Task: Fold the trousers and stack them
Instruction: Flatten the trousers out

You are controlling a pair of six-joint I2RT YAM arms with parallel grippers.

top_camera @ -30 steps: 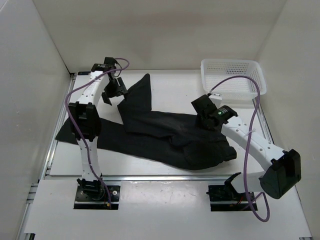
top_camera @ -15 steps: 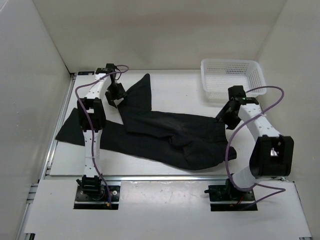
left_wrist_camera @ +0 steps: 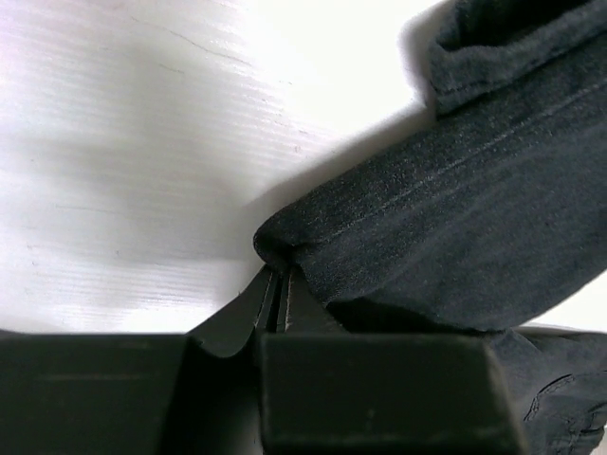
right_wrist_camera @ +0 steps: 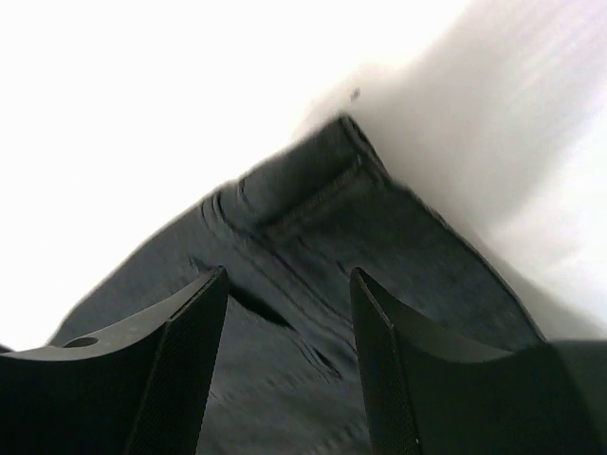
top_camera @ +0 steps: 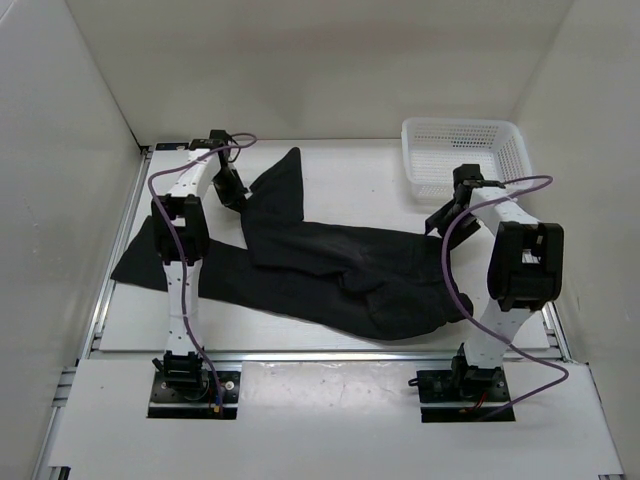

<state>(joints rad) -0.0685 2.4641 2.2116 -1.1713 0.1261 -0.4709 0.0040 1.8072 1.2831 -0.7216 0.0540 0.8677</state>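
Note:
The black trousers point(top_camera: 330, 270) lie spread across the white table point(top_camera: 350, 170). One leg runs to the left edge and the other angles up toward the back. My left gripper point(top_camera: 232, 192) is at the left edge of that upper leg. In the left wrist view its jaws point(left_wrist_camera: 277, 275) are shut, pinching a raised fold of the trousers' edge point(left_wrist_camera: 455, 209). My right gripper point(top_camera: 440, 222) hovers over the waist's far right corner. It stands open point(right_wrist_camera: 289, 280), and the waistband corner point(right_wrist_camera: 313, 237) shows between its fingers, which hold nothing.
A white mesh basket point(top_camera: 465, 150) stands at the back right, just behind my right gripper. White walls close in the table on three sides. The trousers' left leg end reaches the table's left rail point(top_camera: 125, 265).
My left gripper has closed on the trouser leg's edge. My right arm has turned and come down over the waist's far right corner, near the basket.

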